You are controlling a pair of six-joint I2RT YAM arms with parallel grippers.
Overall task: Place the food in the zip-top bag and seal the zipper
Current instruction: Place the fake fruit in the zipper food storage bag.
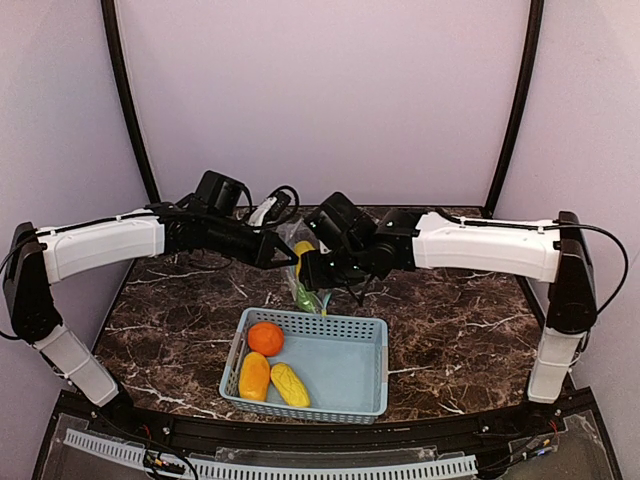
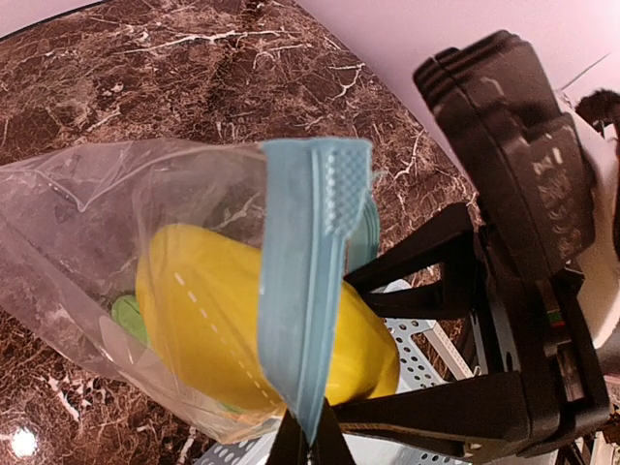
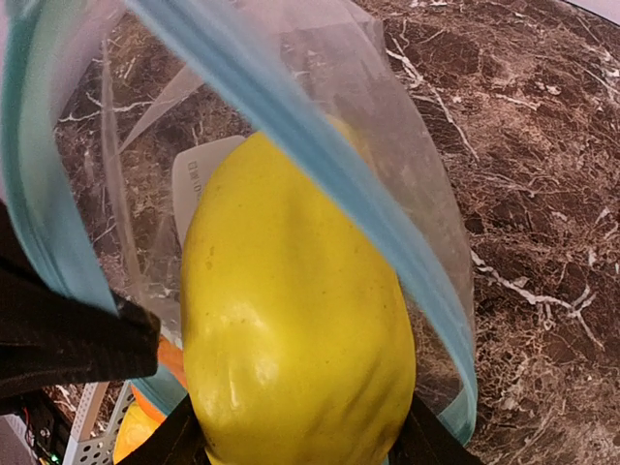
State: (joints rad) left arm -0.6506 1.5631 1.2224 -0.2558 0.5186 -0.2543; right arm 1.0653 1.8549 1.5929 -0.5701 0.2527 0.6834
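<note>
Pinching the blue zipper strip, your left hand holds the clear bag up just behind the blue basket, with a green pod inside the bag. Your right hand is clamped on a yellow fruit sitting in the bag's mouth. The orange and two other yellow fruits lie in the basket.

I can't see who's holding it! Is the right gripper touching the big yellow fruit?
Touching. The right wrist view shows the yellow fruit squeezed between both fingers of the right gripper.
</note>
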